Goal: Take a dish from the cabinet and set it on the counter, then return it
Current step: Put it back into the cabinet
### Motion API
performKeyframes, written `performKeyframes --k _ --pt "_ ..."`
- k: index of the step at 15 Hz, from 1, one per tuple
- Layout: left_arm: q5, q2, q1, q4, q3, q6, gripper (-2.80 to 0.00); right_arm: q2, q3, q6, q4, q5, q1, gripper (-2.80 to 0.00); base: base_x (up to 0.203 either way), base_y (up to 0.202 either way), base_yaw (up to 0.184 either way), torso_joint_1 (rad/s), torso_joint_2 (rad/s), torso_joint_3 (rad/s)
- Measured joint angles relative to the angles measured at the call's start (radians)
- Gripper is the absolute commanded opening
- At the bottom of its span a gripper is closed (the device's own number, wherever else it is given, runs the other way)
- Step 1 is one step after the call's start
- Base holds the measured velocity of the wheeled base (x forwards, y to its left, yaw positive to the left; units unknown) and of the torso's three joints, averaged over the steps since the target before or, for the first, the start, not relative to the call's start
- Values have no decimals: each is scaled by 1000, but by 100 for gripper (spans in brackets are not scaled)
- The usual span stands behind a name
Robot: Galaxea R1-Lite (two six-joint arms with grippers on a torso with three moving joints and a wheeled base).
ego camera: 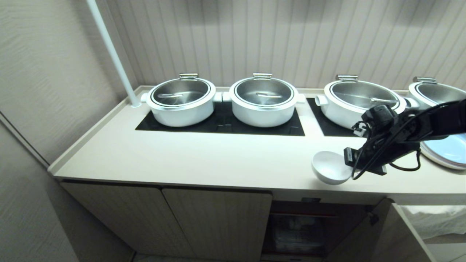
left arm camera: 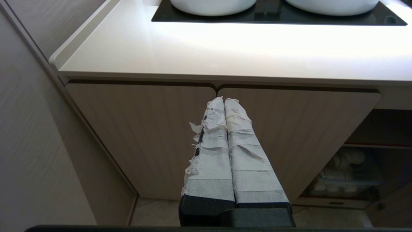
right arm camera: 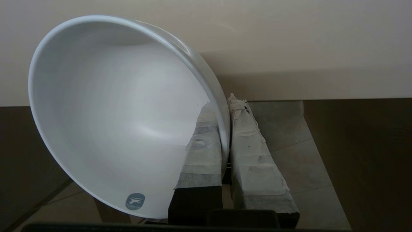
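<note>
Nearest me, my left gripper (left arm camera: 224,100) hangs in front of the closed cabinet doors (left arm camera: 145,129) under the bench's left end, its taped fingers (left arm camera: 239,154) pressed together on nothing. Along the bench (ego camera: 182,156) rear edge, white pots (ego camera: 181,99) with steel lids sit on black cooktop panels (ego camera: 222,125). Toward the right, at the front edge, my right gripper (right arm camera: 225,104) pinches the rim of the dish (ego camera: 329,166), one finger inside, one outside. It is tilted, and I think it hangs just over the edge, though contact is unclear. Below it the cabinet stands open.
</note>
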Motion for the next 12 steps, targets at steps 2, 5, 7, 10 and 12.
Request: performKeyframes --k 2,5,7,10,12 --pt "0 0 0 0 0 0 -280 -20 27 -1 -1 1 0 -280 0 0 0 0 0 0" --pt "0 0 0 0 0 0 -280 -47 58 0 -1 1 1 -280 0 0 0 0 0 0" --pt "-1 0 0 0 0 0 -280 -65 82 3 -1 2 0 -280 0 0 0 0 0 0" --pt "0 0 0 0 0 0 -280 -89 105 33 -1 1 1 -280 0 0 0 0 0 0" --pt "0 0 0 0 0 0 -280 -104 118 36 -1 1 2 -280 0 0 0 0 0 0"
